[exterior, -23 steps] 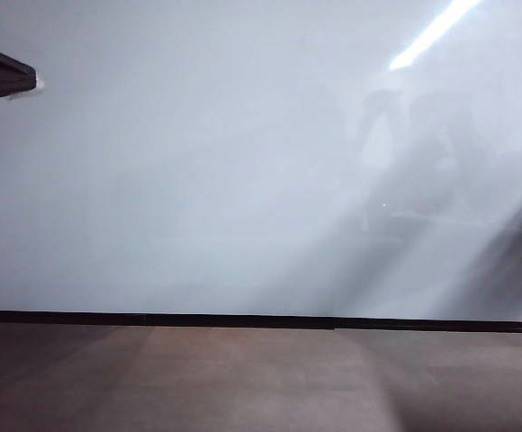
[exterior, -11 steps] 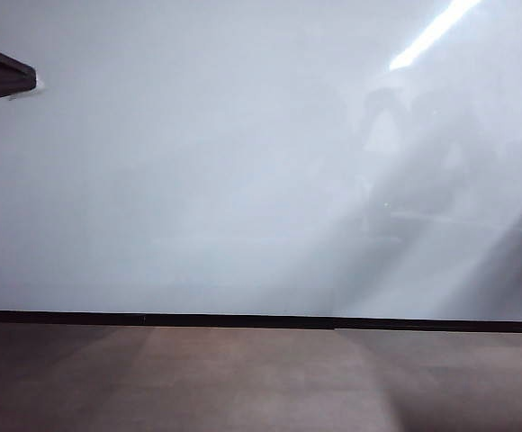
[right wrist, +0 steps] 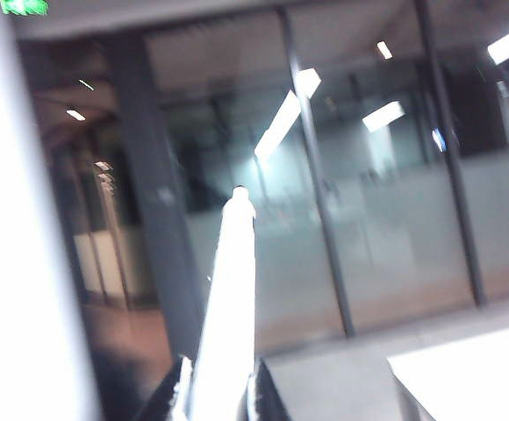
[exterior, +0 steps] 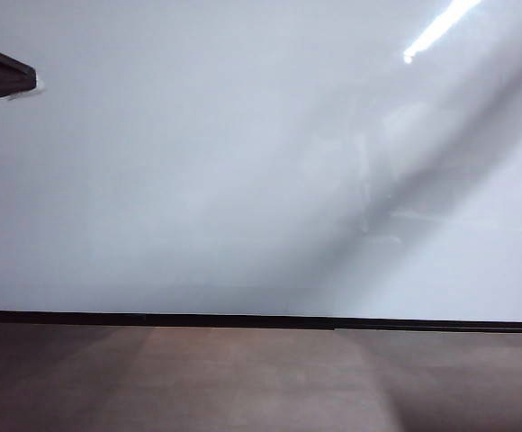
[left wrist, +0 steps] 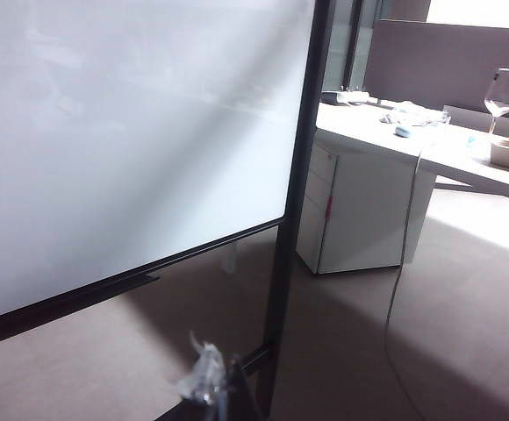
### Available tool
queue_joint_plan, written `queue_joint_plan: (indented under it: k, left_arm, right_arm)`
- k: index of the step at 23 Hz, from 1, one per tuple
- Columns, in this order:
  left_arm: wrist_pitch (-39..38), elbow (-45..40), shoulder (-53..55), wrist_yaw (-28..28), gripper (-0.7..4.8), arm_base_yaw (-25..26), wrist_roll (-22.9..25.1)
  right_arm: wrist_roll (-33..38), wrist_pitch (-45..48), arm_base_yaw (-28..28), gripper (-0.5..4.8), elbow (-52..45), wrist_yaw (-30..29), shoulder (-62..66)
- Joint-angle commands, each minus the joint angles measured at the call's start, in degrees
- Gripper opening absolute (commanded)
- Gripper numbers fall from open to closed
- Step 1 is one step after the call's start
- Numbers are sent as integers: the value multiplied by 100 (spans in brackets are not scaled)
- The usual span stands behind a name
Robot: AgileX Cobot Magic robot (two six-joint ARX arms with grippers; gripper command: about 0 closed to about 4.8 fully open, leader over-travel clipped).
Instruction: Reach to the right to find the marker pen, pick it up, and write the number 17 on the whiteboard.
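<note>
Marker pen (right wrist: 228,307): white barrel, blurred, tip pointing away from wrist camera; right gripper (right wrist: 215,386) fingers nearly closed, pinching its lower end, off to the side of board.
Whiteboard (exterior: 198,180): upright, blank, no stroke yet.
Left gripper (left wrist: 211,386): at picture edge by board's upper left part; opening cannot be told, probably idle.
Risk: pen appears pinched low, so tip may wobble on contact, smearing digits.

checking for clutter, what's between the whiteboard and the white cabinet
Left wrist view: only the black stand post separates whiteboard and cabinet. Right end effector, in its wrist view, grips the marker pen; left end effector barely shows.
</note>
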Motion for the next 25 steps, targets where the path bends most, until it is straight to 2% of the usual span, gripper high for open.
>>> queue_joint_plan:
  k: [1, 5, 11, 14, 17, 20, 21, 22, 25]
  left_arm:
    - [74, 4, 4, 7, -5, 4, 9]
    - [74, 4, 4, 7, -5, 7, 9]
    - [61, 4, 4, 4, -5, 7, 9]
    - [-223, 13, 4, 35, -5, 7, 9]
    - [-234, 334, 28, -214, -5, 9, 9]
    - [-824, 1331, 214, -1012, -5, 9, 9]
    - [-964, 1622, 363, -1014, -5, 9, 9]
    - [-1005, 2059, 678, -1003, -5, 9, 9]
    - [-892, 3106, 1637, -1005, -5, 9, 9]
  right_arm:
    - [140, -1128, 61, -3, 7, 92, -1147]
    - [142, -2391, 474, -3, 4, 70, -2509]
    - [164, -3882, 1891, -3, 4, 260, -3543]
    - [162, -4533, 2732, -3, 2, 745, -3663]
    - [131, -4594, 3558, -3, 2, 1300, -3536]
    - [87, -4234, 4719, -3, 4, 1998, -3005]
    - [22, -4081, 4940, -3, 4, 2111, -2846]
    - [-92, -3700, 5434, -3, 7, 2413, -2496]
    - [-297, -2916, 6146, -3, 55, 2907, -1731]
